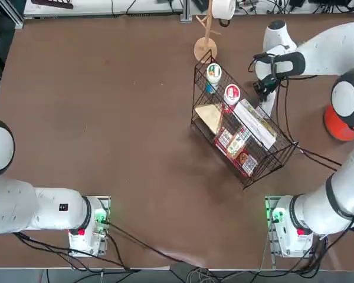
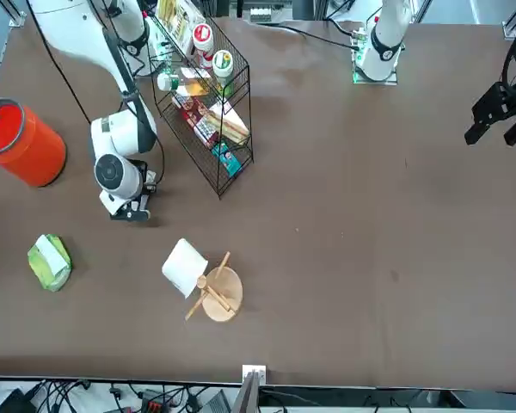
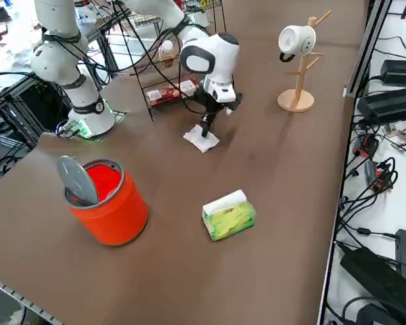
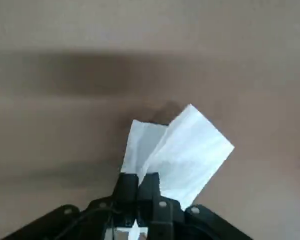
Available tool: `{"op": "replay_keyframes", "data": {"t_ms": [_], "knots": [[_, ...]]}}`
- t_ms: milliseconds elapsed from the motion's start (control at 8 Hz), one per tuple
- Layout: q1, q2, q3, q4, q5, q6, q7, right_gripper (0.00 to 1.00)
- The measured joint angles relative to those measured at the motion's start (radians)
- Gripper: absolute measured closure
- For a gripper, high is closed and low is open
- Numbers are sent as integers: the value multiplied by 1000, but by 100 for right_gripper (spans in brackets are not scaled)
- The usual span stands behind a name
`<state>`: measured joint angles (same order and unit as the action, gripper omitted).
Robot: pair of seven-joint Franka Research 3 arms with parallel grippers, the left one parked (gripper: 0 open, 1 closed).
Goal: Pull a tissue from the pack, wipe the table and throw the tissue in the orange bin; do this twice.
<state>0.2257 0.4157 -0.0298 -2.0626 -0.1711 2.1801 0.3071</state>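
Right gripper [image 3: 204, 128] clenched on tissue [image 3: 201, 139], pressed to surface [image 3: 284, 176] beside wire basket [image 3: 164, 81]; orange bin [image 3: 105, 200] lay off toward arm's base side, tissue pack [image 3: 228, 214] near it.

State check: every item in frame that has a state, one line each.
right gripper: shut on tissue, low over the table
tissue: pinched, spread on the table
pack: lying on the table, white tissue at its slot
orange bin: upright, lid tipped open
white mug: hanging on the wooden stand
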Motion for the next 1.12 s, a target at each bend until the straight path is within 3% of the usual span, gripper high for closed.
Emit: {"op": "replay_keyframes", "data": {"t_ms": [250, 500, 1125], "knots": [[-1, -29, -2, 138, 0, -254, -9, 97], [-6, -63, -11, 252, 0, -434, -56, 98], [-125, -157, -22, 306, 0, -551, -255, 98]]}}
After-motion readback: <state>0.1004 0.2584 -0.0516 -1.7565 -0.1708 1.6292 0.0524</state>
